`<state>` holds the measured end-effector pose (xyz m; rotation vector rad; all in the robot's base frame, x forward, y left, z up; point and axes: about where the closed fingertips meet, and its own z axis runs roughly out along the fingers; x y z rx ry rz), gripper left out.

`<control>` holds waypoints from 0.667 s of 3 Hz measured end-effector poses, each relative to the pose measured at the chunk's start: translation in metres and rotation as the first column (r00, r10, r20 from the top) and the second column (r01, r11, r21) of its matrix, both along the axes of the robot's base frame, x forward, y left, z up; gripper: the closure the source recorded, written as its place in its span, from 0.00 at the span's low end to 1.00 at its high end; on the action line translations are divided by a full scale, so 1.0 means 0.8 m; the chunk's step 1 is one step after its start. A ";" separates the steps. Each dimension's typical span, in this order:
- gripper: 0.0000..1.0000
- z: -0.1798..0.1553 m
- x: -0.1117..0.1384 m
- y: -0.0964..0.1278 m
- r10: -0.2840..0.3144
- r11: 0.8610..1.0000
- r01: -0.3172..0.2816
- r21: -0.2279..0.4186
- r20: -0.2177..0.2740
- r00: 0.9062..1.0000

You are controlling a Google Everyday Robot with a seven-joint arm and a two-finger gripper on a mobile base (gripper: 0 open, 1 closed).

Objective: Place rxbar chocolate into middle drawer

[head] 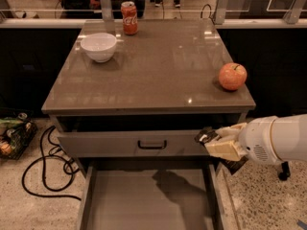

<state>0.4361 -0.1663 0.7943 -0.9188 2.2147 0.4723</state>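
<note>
"Where was the bar at that point?"

"In my gripper (213, 142), off the cabinet's front corner at the right of the camera view, level with the handled drawer (120, 144). My fingers were closed down onto the rxbar chocolate (205, 137), and its dark wrapper poked out past the tips and below them."

"And the middle drawer?"

"The middle drawer (124, 200) stood pulled out underneath, lower than my hand. As far as I could judge, the bar hung across the drawer's right side wall, its tip already over the grey floor."

"So how did the move need to go?"

"Sideways first. I had to carry the bar in over the floor, clearing that thin wall and staying out in front of the handled drawer's panel. Then I'd go down until the wrapper was close to the floor, and only then let go. A light, flat bar dropped from high up might skid or flip. I'd aim for mid-floor, away from the walls. The apple (232, 76), bowl (99, 46) and soda can (129, 17) on the tabletop (158, 66) were well apart from that path."
</note>
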 end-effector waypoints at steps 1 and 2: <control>1.00 -0.048 -0.018 0.024 0.088 0.996 -0.087 0.017 -0.027 0.996; 1.00 -0.097 -0.038 0.051 0.149 0.988 -0.145 0.061 -0.066 0.987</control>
